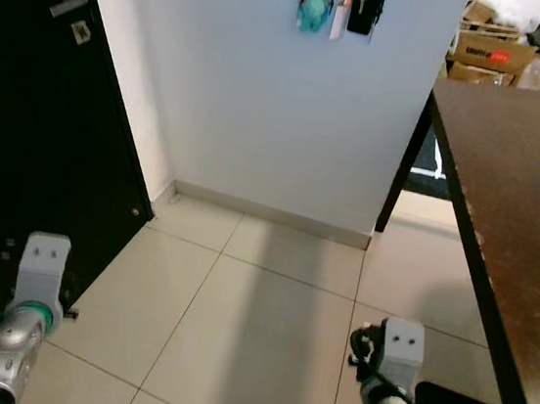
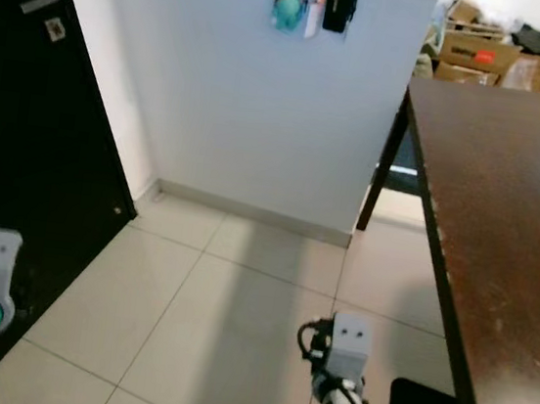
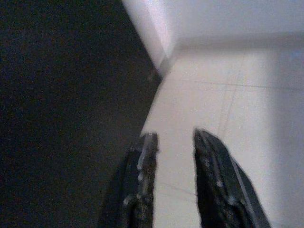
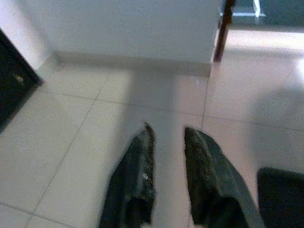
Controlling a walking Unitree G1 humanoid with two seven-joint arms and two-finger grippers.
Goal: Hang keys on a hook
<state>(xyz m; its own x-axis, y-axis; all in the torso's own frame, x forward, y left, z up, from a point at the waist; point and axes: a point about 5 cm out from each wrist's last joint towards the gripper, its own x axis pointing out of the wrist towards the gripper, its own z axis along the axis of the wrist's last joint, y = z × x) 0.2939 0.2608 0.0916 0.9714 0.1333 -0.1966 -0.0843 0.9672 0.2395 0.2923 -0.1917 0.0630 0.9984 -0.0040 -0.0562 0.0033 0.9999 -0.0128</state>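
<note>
Nearest, both arms hang low over the tiled floor (image 1: 264, 329). The left gripper (image 3: 173, 142) has its jaws parted by a moderate gap with nothing between them, held just beside the black door (image 1: 34, 114). The right gripper (image 4: 166, 135) likewise shows jaws a little apart and empty, above the pale tiles, near a dark object (image 4: 282, 197) on the floor that cannot be made out. On the robot's right, a dark brown tabletop (image 1: 528, 184) reaches back along the side, its black leg (image 1: 405, 164) standing close to the white wall (image 1: 262, 103). A baseboard (image 1: 268, 214) runs along the wall's foot. High on that wall hang the keys (image 1: 341, 9), a bunch with a teal fob, a white tag and a black fob, well apart from both grippers. Farthest back, beyond the tabletop, cardboard boxes (image 1: 495, 52) are stacked.
</note>
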